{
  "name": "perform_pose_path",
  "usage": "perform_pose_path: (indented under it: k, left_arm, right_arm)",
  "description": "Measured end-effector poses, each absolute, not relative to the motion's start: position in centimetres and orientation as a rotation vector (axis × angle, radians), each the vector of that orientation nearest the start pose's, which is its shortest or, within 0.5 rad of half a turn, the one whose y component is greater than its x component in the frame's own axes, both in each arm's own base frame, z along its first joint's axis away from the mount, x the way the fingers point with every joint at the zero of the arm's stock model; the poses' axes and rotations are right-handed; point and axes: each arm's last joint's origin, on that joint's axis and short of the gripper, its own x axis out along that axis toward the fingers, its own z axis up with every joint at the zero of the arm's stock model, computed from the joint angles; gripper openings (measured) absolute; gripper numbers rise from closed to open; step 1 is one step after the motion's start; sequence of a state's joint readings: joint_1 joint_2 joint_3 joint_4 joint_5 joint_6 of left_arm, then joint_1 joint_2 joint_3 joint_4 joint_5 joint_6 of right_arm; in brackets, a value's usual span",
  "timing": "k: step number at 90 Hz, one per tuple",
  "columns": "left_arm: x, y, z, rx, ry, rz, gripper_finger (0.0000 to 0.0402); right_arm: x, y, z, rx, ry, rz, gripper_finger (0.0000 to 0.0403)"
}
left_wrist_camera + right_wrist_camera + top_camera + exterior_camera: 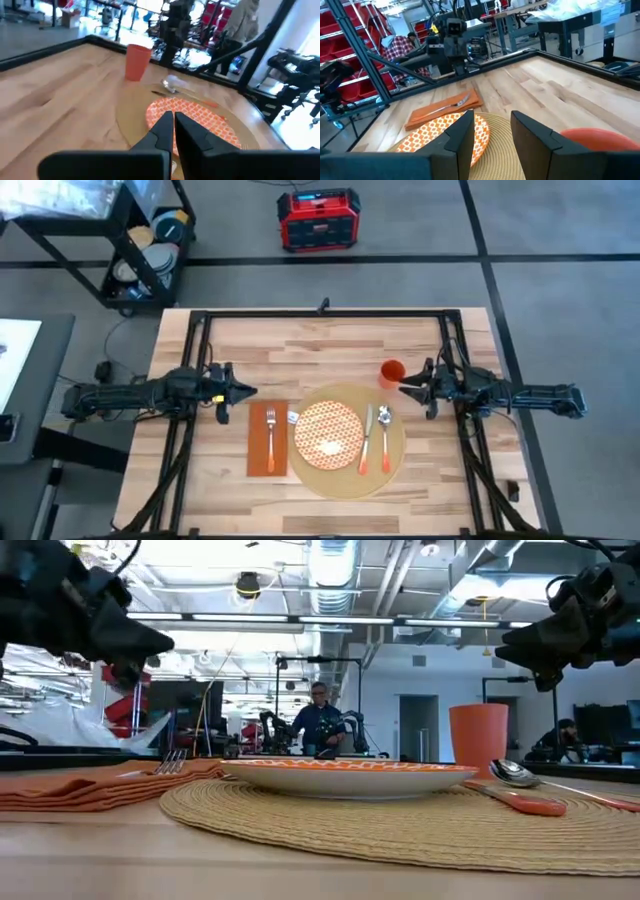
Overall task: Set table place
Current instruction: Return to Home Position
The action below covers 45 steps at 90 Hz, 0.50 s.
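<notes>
The round tan place mat (pixel 385 470) lies flat on the wooden table (pixel 330 345). On it rest an orange-and-white plate (pixel 327 430), a knife (pixel 365 438) and a spoon (pixel 385 435). An orange napkin (pixel 268 438) with a fork (pixel 270 432) on it lies left of the mat. An orange cup (pixel 391 373) stands upright at the mat's far right. My left gripper (pixel 250 392) hovers shut above the table, left of the mat and beyond the napkin. My right gripper (pixel 403 388) hovers open just right of the cup and higher than it (pixel 478 738).
Bare wood stretches along the table's far half (pixel 300 340) and its near edge (pixel 330 515). A black frame (pixel 325 313) runs over the table's far side. Beyond the table stand a red box (pixel 318 220) and a black cart (pixel 145 250). A person (pixel 318 720) is far behind.
</notes>
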<state>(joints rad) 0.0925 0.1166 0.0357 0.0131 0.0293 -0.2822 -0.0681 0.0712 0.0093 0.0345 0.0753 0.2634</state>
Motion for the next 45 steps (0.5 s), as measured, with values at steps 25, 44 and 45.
perform_pose_path:
  k: [25, 44, 45]
  left_arm:
    - [9.5, 0.3, 17.3, -0.226, -0.002, 0.008, 0.0000]
    - [9.5, -0.4, 17.3, -0.232, 0.009, -0.059, 0.0000]
    - [9.5, -0.4, 17.3, -0.231, 0.009, -0.059, 0.0000]
  right_arm:
    - [10.1, -0.9, 16.4, 0.261, 0.010, -0.146, 0.0118]
    - [10.1, -0.9, 16.5, 0.261, 0.011, -0.146, 0.0118]
    - [10.1, -0.9, 16.5, 0.261, 0.010, -0.146, 0.0118]
